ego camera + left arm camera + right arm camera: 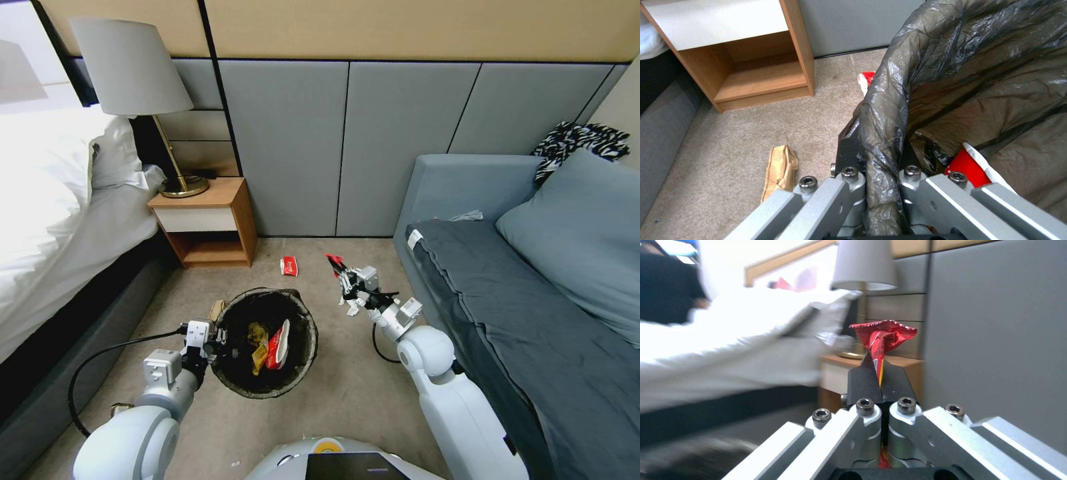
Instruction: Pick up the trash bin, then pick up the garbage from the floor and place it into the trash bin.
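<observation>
Left gripper (pixel 215 337) clamps the rim of the trash bin (pixel 303 347), pads pinched on the dark liner bag folded over the edge; in the left wrist view the liner (pixel 882 110) runs straight down between the closed fingers (pixel 849 150). Bin sits in front of the robot's left side, mouth open to the head camera. Inside it: a yellow wrapper (pixel 257 338) and a red-and-white wrapper (pixel 278 347), the latter leaning against the inner wall.

Right gripper (pixel 339 265) is raised to the right of the bin, near the sofa (pixel 507 313) edge, closed tight on a red wrapper (pixel 884 335); the crumpled top of the wrapper sticks out above the black pads (pixel 862 381), and the rest is squeezed between them. Gripper is beside the bin, not over its mouth.

On the floor (pixel 347 393): another red-and-white wrapper (pixel 289 265) lies flat between the nightstand (pixel 207 223) and the right gripper, close to the wall. A brown crumpled paper (pixel 780 168) lies on the carpet just beside the bin, on the left gripper's side, between bin and nightstand.

Lamp (pixel 137 80) stands on the nightstand; bed (pixel 47 220) at far left.
</observation>
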Tool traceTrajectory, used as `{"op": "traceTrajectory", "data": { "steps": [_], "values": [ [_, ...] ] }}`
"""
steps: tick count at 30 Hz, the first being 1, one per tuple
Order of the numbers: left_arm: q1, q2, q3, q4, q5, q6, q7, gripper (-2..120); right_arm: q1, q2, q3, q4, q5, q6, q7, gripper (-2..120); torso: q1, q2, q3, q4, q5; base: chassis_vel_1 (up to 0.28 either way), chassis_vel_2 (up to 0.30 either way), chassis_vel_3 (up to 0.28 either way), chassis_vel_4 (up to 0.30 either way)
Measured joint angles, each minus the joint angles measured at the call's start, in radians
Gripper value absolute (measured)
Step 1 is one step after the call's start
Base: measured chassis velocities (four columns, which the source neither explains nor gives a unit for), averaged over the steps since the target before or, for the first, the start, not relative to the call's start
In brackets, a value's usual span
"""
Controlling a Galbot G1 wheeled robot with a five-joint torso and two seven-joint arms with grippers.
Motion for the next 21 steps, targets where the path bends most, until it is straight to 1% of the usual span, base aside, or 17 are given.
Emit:
{"op": "traceTrajectory", "data": {
  "steps": [1, 3, 4, 5, 6, 8, 9, 12, 13, 14, 16, 21],
  "values": [
    [0.0, 0.0, 0.0, 0.0, 0.0, 0.0, 0.0, 1, 0.0, 0.0, 0.0, 0.0, 0.0, 0.0, 0.0, 0, 0.0, 0.0, 0.0, 0.0, 0.0, 0.0, 0.0, 0.0, 0.0],
    [0.0, 0.001, 0.001, 0.001, 0.0, 0.0, 0.0, 1, 0.016, -0.004, -0.048, 0.071, 0.03, -0.027, 0.026, 0, 0.0, 0.0, 0.0, -0.0001, 0.0001, 0.0, 0.0, 0.0, 0.0],
    [-0.001, 0.001, 0.001, 0.001, 0.001, 0.001, 0.0, 1, 0.021, -0.004, -0.071, 0.089, 0.039, -0.033, 0.043, 0, 0.0, 0.0, 0.0, 0.0, -0.0001, 0.0, 0.0, 0.0, 0.0],
    [-0.001, 0.001, 0.001, 0.001, 0.001, 0.001, 0.0, 1, 0.021, -0.004, -0.071, 0.089, 0.039, -0.033, 0.043, 0, 0.0, 0.0, 0.0, 0.0, -0.0001, 0.0, 0.0, 0.0, 0.0],
    [-0.002, 0.002, 0.003, 0.002, 0.001, 0.001, -0.001, 1, 0.027, -0.003, -0.123, 0.113, 0.068, -0.049, 0.079, 0, 0.0, 0.0, 0.0, 0.0, 0.0002, 0.0, 0.0, 0.0, 0.0],
    [-0.008, 0.005, 0.007, 0.005, 0.002, 0.005, -0.003, 1, 0.046, -0.004, -0.215, 0.153, 0.14, -0.11, 0.131, 0, 0.0, 0.0, 0.0, -0.0001, -0.0001, 0.0, 0.0, 0.0, 0.0],
    [-0.008, 0.005, 0.007, 0.005, 0.002, 0.005, -0.003, 1, 0.046, -0.004, -0.215, 0.153, 0.14, -0.11, 0.131, 0, 0.0, 0.0, 0.0, -0.0001, -0.0001, 0.0, 0.0, 0.0, 0.0],
    [-0.014, 0.008, 0.014, 0.005, 0.005, 0.012, -0.008, 1, 0.089, -0.017, -0.369, 0.186, 0.244, -0.238, 0.23, 0, 0.0, 0.0, 0.0, 0.0, -0.0001, 0.0, 0.0, 0.0, 0.0],
    [-0.014, 0.008, 0.014, 0.005, 0.005, 0.012, -0.008, 1, 0.089, -0.017, -0.369, 0.186, 0.244, -0.238, 0.23, 0, 0.0, 0.0, 0.0, 0.0, -0.0001, 0.0, 0.0, 0.0, 0.0],
    [-0.015, 0.008, 0.014, 0.005, 0.008, 0.012, -0.009, 1, 0.097, -0.025, -0.416, 0.187, 0.262, -0.26, 0.27, 0, 0.0, 0.0, 0.0, 0.0, 0.0, 0.0, 0.0, 0.0, 0.0],
    [-0.017, 0.009, 0.015, 0.006, 0.012, 0.013, -0.009, 1, 0.109, -0.037, -0.473, 0.18, 0.27, -0.295, 0.306, 0, 0.0, 0.0, 0.0, 0.0, 0.0, 0.0, 0.0, 0.0, 0.0],
    [-0.021, 0.009, 0.016, 0.007, 0.014, 0.014, -0.011, 1, 0.112, -0.055, -0.502, 0.179, 0.273, -0.34, 0.34, 0, 0.0, 0.0, 0.0, 0.0, 0.0, 0.0, 0.0, 0.0, 0.0]
  ]
}}
